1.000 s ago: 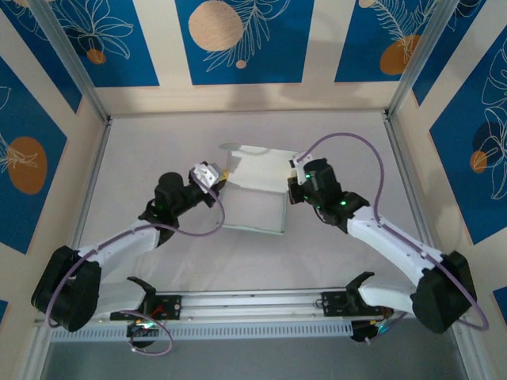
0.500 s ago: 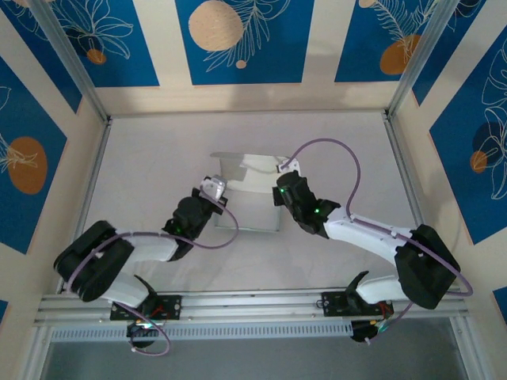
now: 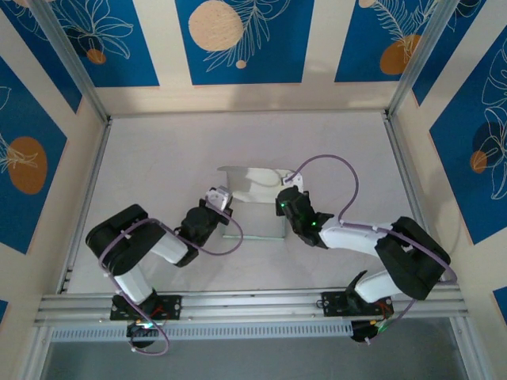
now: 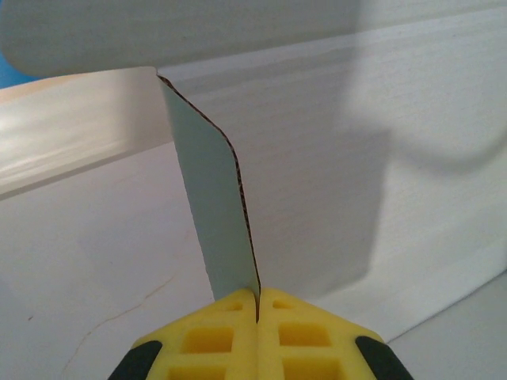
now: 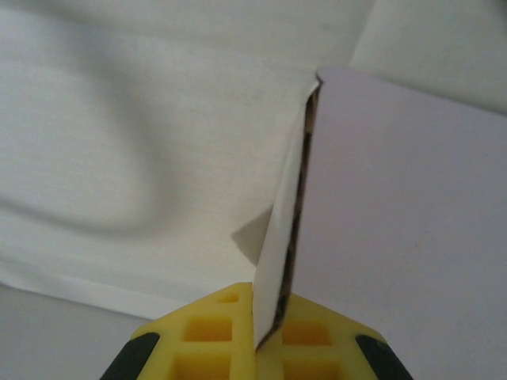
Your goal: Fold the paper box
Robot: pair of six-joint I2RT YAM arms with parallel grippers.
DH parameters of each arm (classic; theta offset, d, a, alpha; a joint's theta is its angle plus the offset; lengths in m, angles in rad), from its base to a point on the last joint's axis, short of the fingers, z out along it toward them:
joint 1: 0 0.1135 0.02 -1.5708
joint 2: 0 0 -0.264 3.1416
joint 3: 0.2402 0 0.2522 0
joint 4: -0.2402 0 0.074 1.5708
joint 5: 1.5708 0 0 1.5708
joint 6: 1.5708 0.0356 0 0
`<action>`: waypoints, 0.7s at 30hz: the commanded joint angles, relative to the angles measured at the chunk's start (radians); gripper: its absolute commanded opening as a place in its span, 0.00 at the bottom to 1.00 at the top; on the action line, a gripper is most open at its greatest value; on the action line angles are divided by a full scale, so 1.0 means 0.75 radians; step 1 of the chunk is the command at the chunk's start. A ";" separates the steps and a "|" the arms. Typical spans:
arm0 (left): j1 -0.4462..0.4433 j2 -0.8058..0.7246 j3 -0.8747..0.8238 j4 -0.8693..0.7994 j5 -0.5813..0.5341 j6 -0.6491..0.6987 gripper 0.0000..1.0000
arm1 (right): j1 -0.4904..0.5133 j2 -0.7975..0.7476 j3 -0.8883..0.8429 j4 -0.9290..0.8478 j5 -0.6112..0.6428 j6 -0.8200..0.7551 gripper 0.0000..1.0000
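Note:
The paper box (image 3: 257,207) lies near the middle of the table as a white card sheet with its far flap raised. My left gripper (image 3: 225,212) pinches the box's left side flap (image 4: 214,214), which stands upright with its pale green face showing, between the yellow fingers (image 4: 222,336). My right gripper (image 3: 283,207) is shut on the right side flap (image 5: 283,237), also standing on edge, white face toward the sheet. The wide white panel (image 4: 348,150) rises behind both flaps.
The grey table (image 3: 158,158) is walled by blue and cream patterned panels (image 3: 238,39) with metal posts at the corners. An aluminium rail (image 3: 253,305) carrying both arm bases runs along the near edge. Purple cables loop over each arm.
Both arms have lowered their grippers toward the table. The grippers still hold the sheet's two sides, and the side flaps now stand upright.

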 commanded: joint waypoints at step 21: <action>-0.075 0.098 -0.038 0.081 0.091 -0.121 0.00 | 0.221 0.168 0.035 0.043 0.252 0.335 0.00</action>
